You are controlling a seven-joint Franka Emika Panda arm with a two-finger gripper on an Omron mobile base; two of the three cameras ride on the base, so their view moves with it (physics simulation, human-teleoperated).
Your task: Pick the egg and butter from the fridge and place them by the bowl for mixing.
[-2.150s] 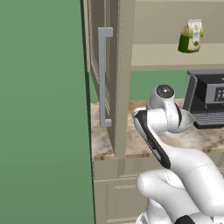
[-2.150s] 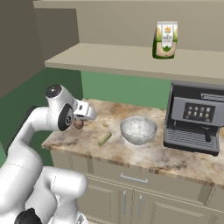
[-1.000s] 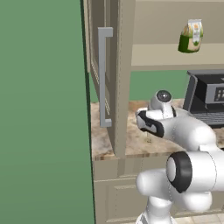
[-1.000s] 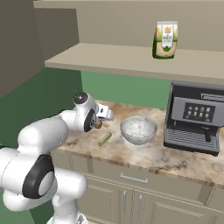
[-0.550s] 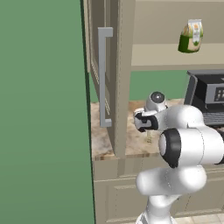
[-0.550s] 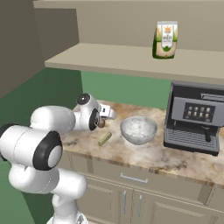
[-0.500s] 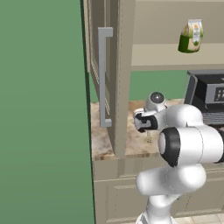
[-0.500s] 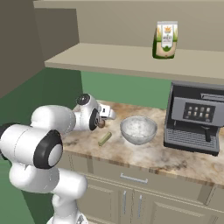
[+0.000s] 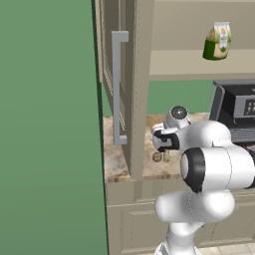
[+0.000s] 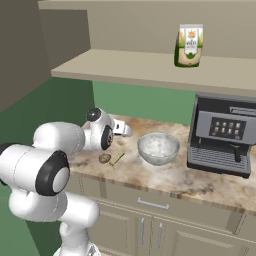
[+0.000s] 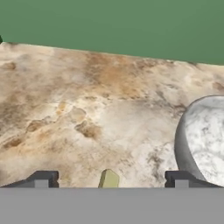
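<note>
One egg (image 9: 157, 157) in your left base view, a tiny tan ball on the counter (image 9: 115, 162) just beside one pale-yellow butter (image 9: 166, 156) stick, under the gripper (image 9: 160, 141). Right base view: one egg (image 10: 104, 158), one butter (image 10: 117, 157), one bowl (image 10: 158, 148) near. Hand view: jaws wide, nothing held; butter tip (image 11: 109, 179) between them.

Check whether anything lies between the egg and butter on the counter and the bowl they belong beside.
Nothing visible does. The egg and the butter lie side by side on the counter, with only bare stone between them and the bowl. The gripper stands open just above the butter, holding nothing.
</note>
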